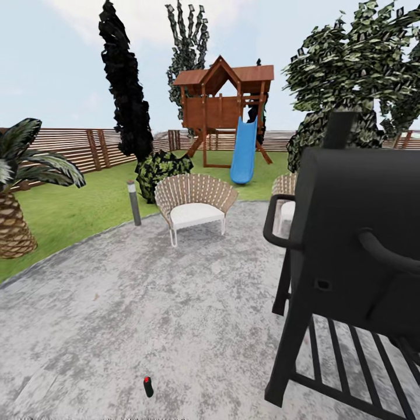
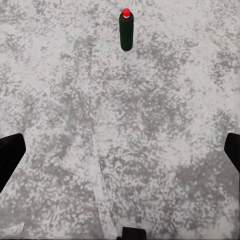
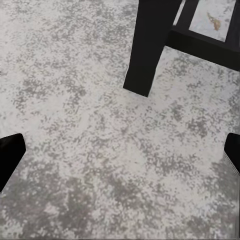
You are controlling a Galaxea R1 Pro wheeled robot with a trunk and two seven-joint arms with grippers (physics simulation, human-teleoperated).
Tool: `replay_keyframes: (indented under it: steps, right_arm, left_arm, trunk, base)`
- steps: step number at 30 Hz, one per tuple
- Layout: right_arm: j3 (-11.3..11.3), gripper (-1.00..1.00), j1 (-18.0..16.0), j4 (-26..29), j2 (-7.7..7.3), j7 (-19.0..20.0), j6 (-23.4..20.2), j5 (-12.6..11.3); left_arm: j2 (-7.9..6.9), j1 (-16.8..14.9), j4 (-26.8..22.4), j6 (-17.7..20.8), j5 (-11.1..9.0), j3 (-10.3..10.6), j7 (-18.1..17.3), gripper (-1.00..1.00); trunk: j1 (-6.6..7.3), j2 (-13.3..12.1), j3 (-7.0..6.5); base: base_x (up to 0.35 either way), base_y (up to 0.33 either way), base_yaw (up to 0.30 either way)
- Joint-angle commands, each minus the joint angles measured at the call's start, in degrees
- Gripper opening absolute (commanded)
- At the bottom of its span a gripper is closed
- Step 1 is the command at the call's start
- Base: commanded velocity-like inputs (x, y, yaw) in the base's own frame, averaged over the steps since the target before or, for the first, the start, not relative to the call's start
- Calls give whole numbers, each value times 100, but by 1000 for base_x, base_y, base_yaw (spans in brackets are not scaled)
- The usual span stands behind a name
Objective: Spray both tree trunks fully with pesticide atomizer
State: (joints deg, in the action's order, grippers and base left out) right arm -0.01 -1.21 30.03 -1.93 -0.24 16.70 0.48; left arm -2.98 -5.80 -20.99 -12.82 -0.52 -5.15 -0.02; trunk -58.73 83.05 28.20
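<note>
The pesticide atomizer (image 1: 148, 386), a small dark bottle with a red top, stands upright on the mottled grey stone floor (image 1: 175, 303) near the lower edge of the head view. In the left wrist view the atomizer (image 2: 126, 31) stands ahead of my left gripper (image 2: 120, 155), well beyond its fingertips. That gripper is open and holds nothing. My right gripper (image 3: 120, 155) is open too, hovering over bare paving near a black grill leg (image 3: 147, 50). A patchy green tree crown (image 1: 350, 58) rises at the upper right, its trunk hidden behind the grill.
A large black grill (image 1: 356, 245) with a slatted lower shelf stands close on the right. A wicker chair (image 1: 193, 204) and a short post (image 1: 134, 202) sit at the paving's far edge. A palm (image 1: 14, 216), a dark conifer (image 1: 125, 87), a playset (image 1: 224, 105) and the fence (image 1: 70, 149) border the lawn.
</note>
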Motion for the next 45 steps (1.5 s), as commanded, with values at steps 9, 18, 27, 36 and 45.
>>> replay_keyframes:
  steps: [9,18,27,36,45]
  right_arm:
    - [1,100,-1,-6,0,-2,17,5]
    - [9,100,-2,-14,-1,6,17,8]
    - [28,100,-2,270,36,25,11,27]
    - [36,100,-156,430,378,11,6,829]
    - [23,100,-211,638,704,-11,-8,1691]
  left_arm:
    - [-6,-9,-2,-19,0,-162,-5,100]
    - [-1,-7,-2,-19,12,-202,-11,100]
    - [-4,-331,-142,-14,54,-190,-23,100]
    - [14,-737,-170,-18,70,-158,-15,100]
    - [42,-789,-169,-17,69,-135,-15,100]
  trunk:
    - [0,3,6]
    - [0,3,6]
    - [0,3,6]
    - [0,3,6]
    - [-43,83,41]
  base:
    - [-14,-264,259]
    - [-7,-32,28]
    - [0,0,0]
    - [0,0,0]
    - [0,0,0]
